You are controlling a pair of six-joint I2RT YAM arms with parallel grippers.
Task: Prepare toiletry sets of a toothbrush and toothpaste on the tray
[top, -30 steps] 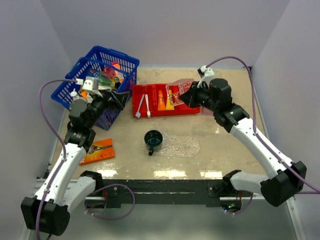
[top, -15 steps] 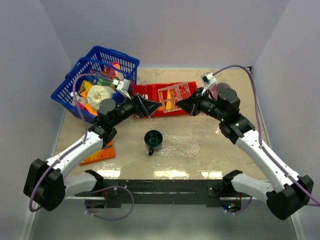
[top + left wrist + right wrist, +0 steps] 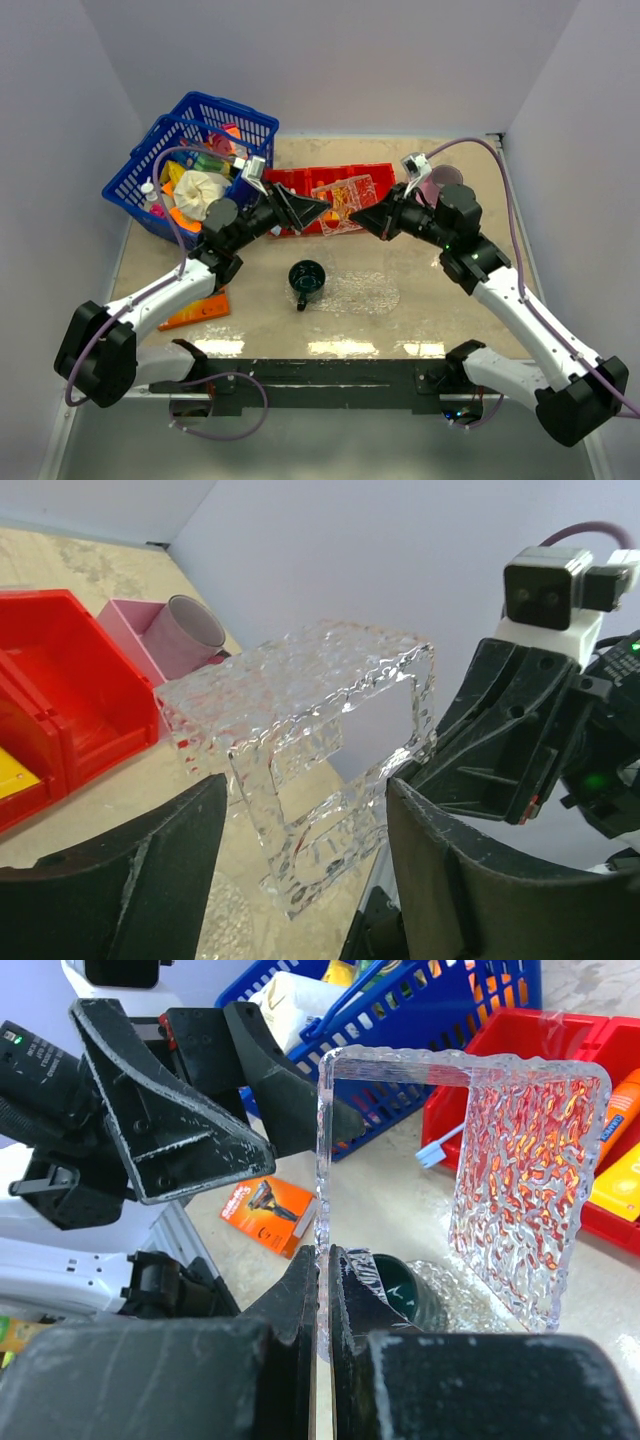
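Lifted: clear bumpy box [image 3: 520,1170], rectangular, off the table.
My right gripper [image 3: 322,1260] pinches its thin rippled wall; left gripper [image 3: 305,790] spread wide, facing it.

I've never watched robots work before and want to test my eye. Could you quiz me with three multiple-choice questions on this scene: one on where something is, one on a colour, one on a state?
1. Where is the clear bumpy box?
A. lying flat, held by nothing
B. held up by the right gripper
C. hidden from every camera

2. What colour is the basket?
A. blue
B. green
C. white

3. How do the left gripper's jaws stand?
A. shut on a toothbrush
B. shut on nothing
C. open

Answers: 1 B, the right wrist view shows the jaws pinching its edge; 2 A, its mesh walls are blue; 3 C, they stand wide apart in the left wrist view.
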